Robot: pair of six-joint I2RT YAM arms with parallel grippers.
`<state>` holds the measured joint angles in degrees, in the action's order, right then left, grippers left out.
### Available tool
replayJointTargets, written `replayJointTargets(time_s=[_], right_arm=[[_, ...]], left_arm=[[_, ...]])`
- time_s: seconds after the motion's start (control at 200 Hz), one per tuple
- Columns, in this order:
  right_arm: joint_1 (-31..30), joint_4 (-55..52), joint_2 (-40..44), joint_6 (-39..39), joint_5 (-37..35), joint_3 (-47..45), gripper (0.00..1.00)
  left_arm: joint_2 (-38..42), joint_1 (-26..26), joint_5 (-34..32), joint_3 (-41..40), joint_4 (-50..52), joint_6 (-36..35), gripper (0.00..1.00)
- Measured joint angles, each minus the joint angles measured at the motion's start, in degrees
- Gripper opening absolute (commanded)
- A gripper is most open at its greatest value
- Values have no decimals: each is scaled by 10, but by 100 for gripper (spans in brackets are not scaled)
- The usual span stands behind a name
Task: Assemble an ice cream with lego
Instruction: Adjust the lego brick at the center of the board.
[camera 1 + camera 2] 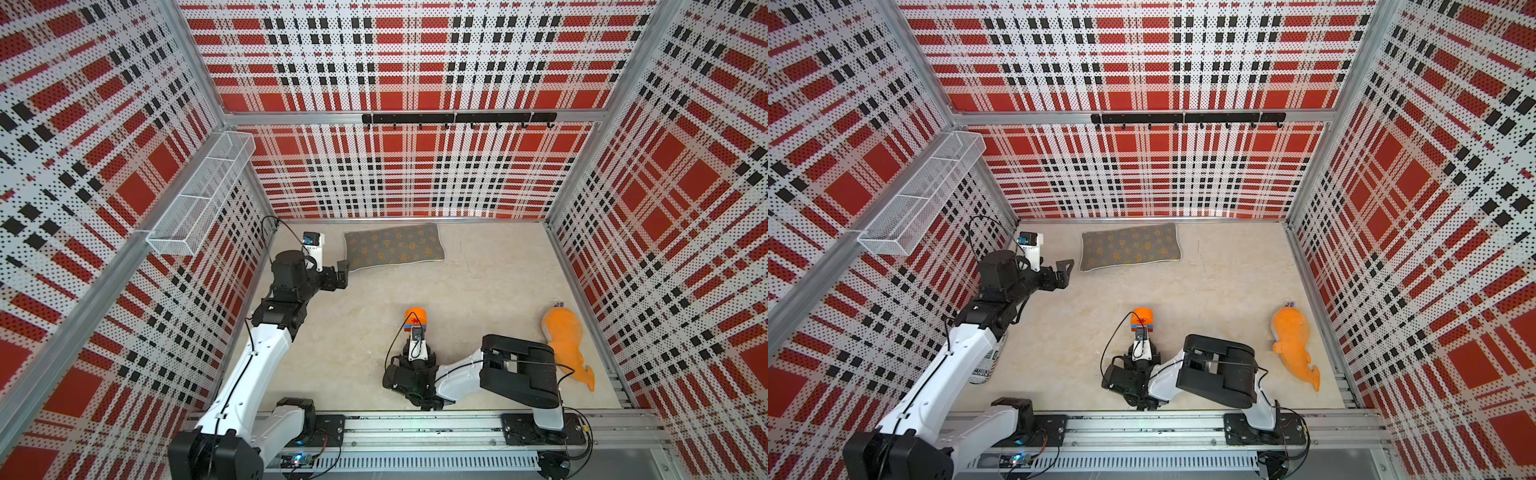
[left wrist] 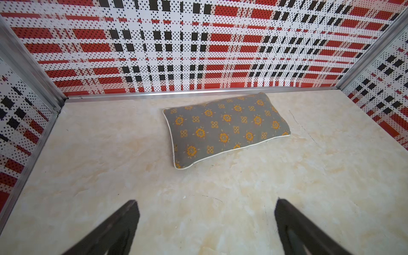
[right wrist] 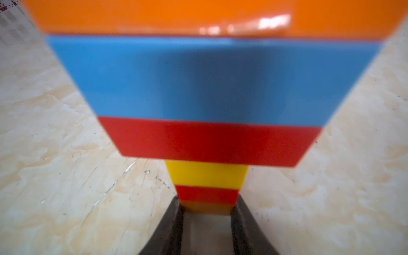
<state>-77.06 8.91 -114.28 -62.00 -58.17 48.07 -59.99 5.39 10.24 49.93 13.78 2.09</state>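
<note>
Orange dome, blue, red, then a narrow yellow/red/brown stem: the ice cream (image 3: 209, 88) is fully stacked. In both top views it's mid-counter (image 1: 415, 318) (image 1: 1142, 319), asterisk face up, dome toward the back wall, stem toward the arm bases. Right end effector (image 3: 207, 206) pinches the stem's brown end brick, one finger on each side. The wrist view is blurred up close, so can't tell if the stack rests on the counter (image 1: 478, 291) or sits just off it. Left end effector (image 2: 205, 203) is spread wide, holding nothing, over bare counter on the left side, near the corner of a grey flowered cushion (image 2: 227, 128) that lies by the back wall. Orange plush toy (image 1: 565, 336) lies by the right wall, well apart from the stack.
</note>
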Motion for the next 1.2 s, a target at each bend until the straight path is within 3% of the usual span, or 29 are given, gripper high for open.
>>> replayJointTargets(time_s=[0.476,0.732,1.203], right_arm=[[0,0,0,3,-2,0,25],[-16,-36,7,43,-10,10,24],[-27,-128,106,67,-43,-13,23]], left_arm=[[0,2,-2,0,1,-2,99],[0,2,-2,0,1,-2,99],[0,2,-2,0,4,-4,99]])
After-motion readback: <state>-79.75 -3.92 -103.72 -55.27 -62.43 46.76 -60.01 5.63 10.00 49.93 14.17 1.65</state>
